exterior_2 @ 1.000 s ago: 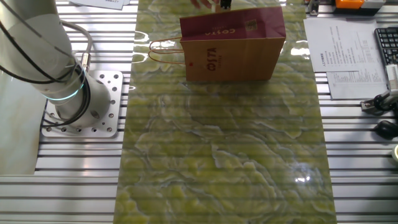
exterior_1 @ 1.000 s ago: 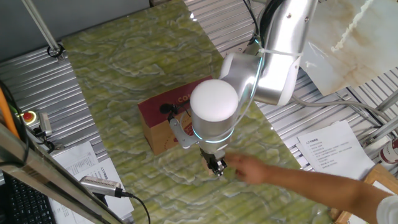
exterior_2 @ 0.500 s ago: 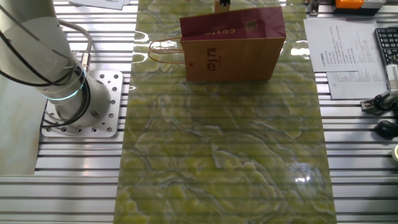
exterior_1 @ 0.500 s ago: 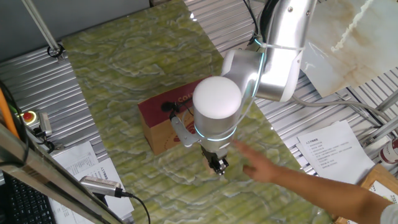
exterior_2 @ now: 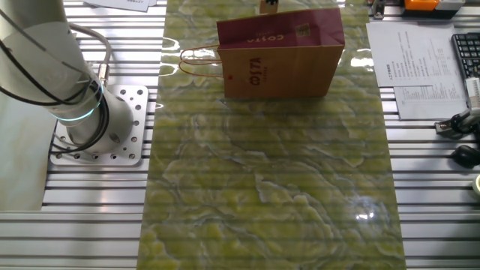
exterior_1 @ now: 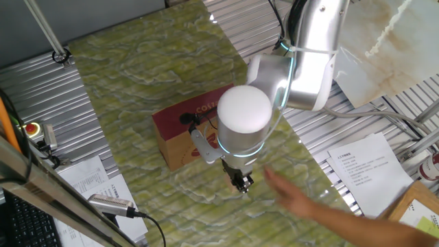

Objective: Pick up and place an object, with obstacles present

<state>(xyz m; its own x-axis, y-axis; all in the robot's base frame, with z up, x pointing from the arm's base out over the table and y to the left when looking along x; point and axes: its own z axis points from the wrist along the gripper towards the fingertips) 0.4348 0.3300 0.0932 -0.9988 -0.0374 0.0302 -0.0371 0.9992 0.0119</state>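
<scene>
The brown paper bag (exterior_1: 184,132) with a dark red upper band and white lettering lies on the green marbled mat, also seen in the other fixed view (exterior_2: 281,52). My gripper (exterior_1: 240,182) hangs low over the mat just beyond the bag, and only its tip (exterior_2: 272,4) shows above the bag's top edge. A small tan wooden cube (exterior_2: 265,7) sits right at the fingertips behind the bag. I cannot tell whether the fingers hold it. The arm hides the cube in the first fixed view.
A person's hand and forearm (exterior_1: 302,203) reach in from the lower right, close to the gripper. The bag's paper handles (exterior_2: 199,63) stick out towards the arm base (exterior_2: 97,124). Papers (exterior_2: 412,67) and cables lie on the ribbed table beside the mat.
The person's hand has drawn back from the gripper towards the lower right. The tan cube now shows by the fingertips behind the bag. The arm has shifted slightly.
</scene>
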